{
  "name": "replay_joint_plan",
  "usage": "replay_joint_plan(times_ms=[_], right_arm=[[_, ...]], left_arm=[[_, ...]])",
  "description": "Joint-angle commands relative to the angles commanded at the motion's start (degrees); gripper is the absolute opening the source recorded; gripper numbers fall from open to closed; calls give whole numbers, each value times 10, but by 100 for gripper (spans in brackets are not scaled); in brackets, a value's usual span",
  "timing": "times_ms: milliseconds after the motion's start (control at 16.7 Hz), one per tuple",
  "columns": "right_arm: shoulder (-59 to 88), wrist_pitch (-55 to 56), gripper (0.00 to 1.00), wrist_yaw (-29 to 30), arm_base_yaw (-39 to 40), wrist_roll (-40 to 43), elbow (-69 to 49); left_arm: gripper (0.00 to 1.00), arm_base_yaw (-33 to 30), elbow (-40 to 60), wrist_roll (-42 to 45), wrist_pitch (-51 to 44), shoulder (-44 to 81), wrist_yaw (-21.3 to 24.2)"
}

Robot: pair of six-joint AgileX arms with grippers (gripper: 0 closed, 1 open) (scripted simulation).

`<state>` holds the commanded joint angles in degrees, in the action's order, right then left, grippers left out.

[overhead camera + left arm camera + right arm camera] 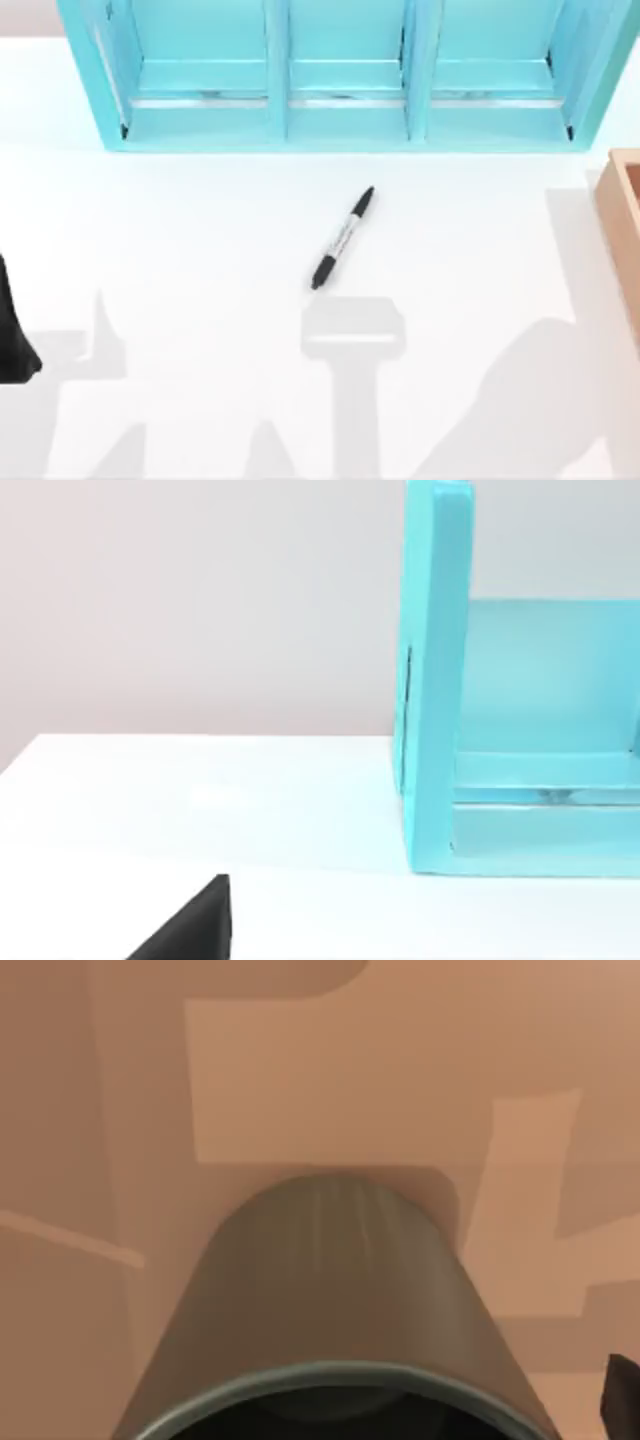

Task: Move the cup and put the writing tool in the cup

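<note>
One marker pen [342, 238] lies diagonally on the white worktop [200, 230]. Close under my right wrist, the olive cup [335, 1300] is cut off at its rim; I cannot tell either hand's state.

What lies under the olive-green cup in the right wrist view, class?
The cup stands over a plain tan-brown surface, visible around it. The cup's body covers the patch directly beneath it, so that part stays hidden.

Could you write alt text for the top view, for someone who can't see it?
A black-capped marker lies diagonally on a white table, near its middle. A turquoise shelf unit with three compartments stands along the far edge, a tan wooden box sits at the right edge, and a dark arm part is at the left edge.
</note>
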<state>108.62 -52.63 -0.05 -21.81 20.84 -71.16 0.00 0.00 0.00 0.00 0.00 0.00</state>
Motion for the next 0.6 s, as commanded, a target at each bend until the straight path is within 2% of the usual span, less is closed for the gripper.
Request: replay_joint_plan(times_ms=[60,120,600], right_arm=[[0,0,2,0,0,0,0],[0,0,0,0,0,0,0],[-1,0,0,0,0,-1,0]], left_arm=[[100,0,0,0,0,0,0],[100,0,0,0,0,0,0],[100,0,0,0,0,0,0]])
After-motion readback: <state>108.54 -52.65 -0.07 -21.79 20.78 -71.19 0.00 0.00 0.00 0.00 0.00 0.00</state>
